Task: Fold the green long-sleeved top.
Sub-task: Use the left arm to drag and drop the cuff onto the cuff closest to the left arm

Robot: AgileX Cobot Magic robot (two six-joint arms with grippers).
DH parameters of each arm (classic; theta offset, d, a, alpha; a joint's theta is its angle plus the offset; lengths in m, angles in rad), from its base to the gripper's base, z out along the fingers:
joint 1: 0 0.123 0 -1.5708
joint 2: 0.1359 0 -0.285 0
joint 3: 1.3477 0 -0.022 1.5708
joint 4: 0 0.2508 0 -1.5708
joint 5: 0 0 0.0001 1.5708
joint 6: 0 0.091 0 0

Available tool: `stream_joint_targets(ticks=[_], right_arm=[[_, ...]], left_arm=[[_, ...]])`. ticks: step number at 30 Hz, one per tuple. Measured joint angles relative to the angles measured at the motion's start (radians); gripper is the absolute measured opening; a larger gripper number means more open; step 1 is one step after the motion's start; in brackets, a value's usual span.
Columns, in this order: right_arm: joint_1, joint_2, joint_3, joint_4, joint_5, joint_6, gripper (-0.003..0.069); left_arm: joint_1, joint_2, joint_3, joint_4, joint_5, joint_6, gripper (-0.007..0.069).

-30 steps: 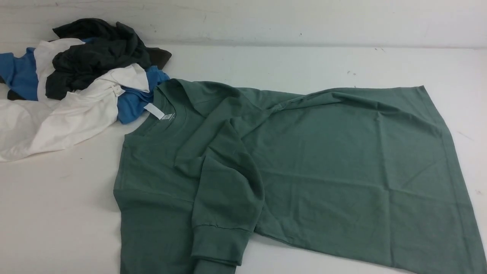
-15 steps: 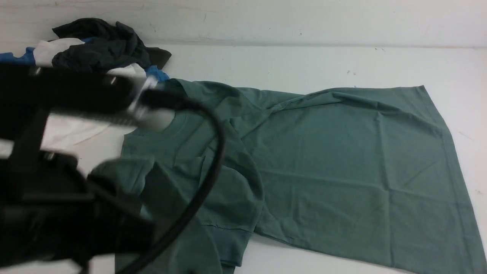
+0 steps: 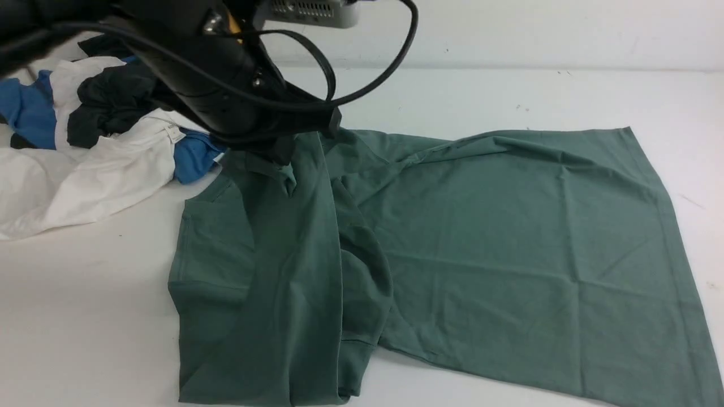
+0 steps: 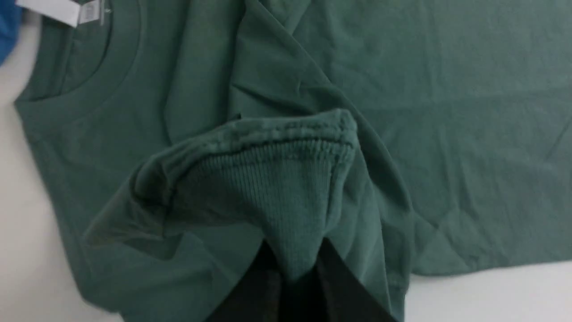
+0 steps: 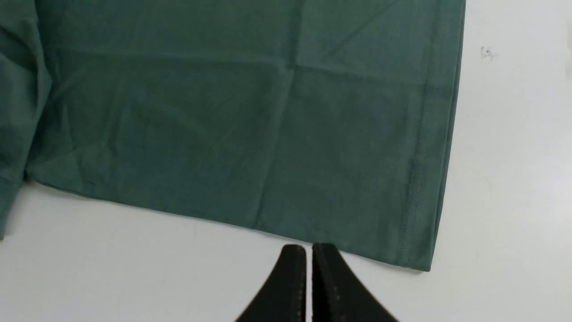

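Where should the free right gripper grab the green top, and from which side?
Grip the green top at its near hem corner, coming in low from the robot's side across the table. The stitched edge lies flat and exposed there, just ahead of the shut right gripper.

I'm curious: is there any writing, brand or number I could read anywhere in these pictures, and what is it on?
No text can be read here.
On the green top, the white neck tag looks blank.
The small grey label beside it has print too blurred to read.
The small label on the white garment is too small to read.
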Motion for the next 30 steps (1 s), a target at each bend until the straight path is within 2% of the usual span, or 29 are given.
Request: stream_joint_targets(ticks=[6,11,15,20,26,27,30], right_arm=[[0.0,0.0,0.0,0.0,0.0,0.0,0.0013],[0.0,0.0,0.0,0.0,0.0,-0.003,0.0013],[0.0,0.0,0.0,0.0,0.0,-0.003,0.0013],[0.0,0.0,0.0,0.0,0.0,-0.003,0.0013],[0.0,0.0,0.0,0.0,0.0,-0.003,0.0013],[0.0,0.0,0.0,0.0,0.0,-0.003,0.0013],[0.0,0.0,0.0,0.0,0.0,-0.004,0.0013]], left_arm=[[0.084,0.28,-0.239,-0.027,0.01,0.112,0.003],[0.093,0.557,-0.555,-0.023,0.032,0.19,0.003],[0.092,0.709,-0.725,0.002,0.037,0.205,0.0031],[0.092,0.807,-0.826,0.042,0.054,0.206,0.0069],[0.092,0.825,-0.847,0.121,0.018,0.176,0.0227],[0.092,0.818,-0.847,0.145,0.016,0.14,0.0279],[0.092,0.787,-0.854,0.191,0.053,0.074,0.0344]])
